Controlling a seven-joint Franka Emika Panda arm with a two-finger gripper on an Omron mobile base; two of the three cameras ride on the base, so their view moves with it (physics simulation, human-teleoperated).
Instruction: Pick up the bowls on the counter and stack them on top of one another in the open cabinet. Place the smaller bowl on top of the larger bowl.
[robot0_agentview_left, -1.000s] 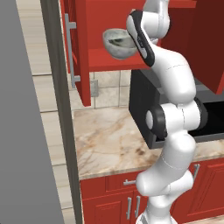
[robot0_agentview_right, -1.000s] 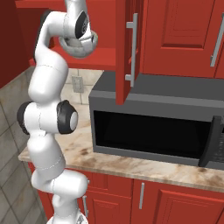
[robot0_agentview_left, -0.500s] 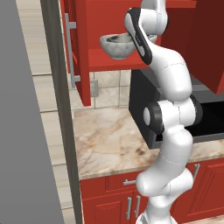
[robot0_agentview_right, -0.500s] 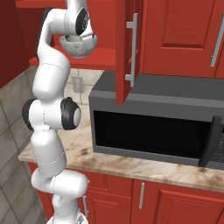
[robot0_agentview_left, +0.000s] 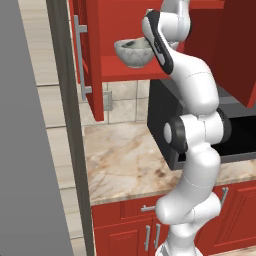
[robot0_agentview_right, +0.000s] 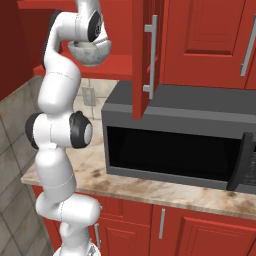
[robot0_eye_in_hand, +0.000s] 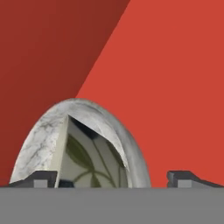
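Note:
The larger bowl (robot0_agentview_left: 131, 54), white-grey marbled, stands on the red shelf (robot0_agentview_left: 150, 70) of the open cabinet, also visible from the right (robot0_agentview_right: 89, 54). The smaller bowl (robot0_eye_in_hand: 87, 162), dull grey-green with a leaf pattern, sits nested inside it, ringed by the marbled rim (robot0_eye_in_hand: 109, 118). My gripper (robot0_eye_in_hand: 113, 179) is open, and its fingertips (robot0_eye_in_hand: 43, 178) stand wide apart, the left one over the stacked bowls and the right one outside them, touching neither. In the base views the white hand hangs just over the bowls' right side. The counter (robot0_agentview_left: 130, 160) lies below.
The cabinet door (robot0_agentview_left: 92, 60) with its long silver handle hangs open left of the shelf. A black microwave (robot0_agentview_right: 175, 145) stands on the counter under the right-hand cabinets. A tall grey panel (robot0_agentview_left: 30, 150) closes off the left. Low red cabinets (robot0_agentview_right: 175, 230) run below.
The gripper has gone from half closed to wide open, letting go of the smaller bowl. The stacked bowls have settled slightly lower onto the shelf.

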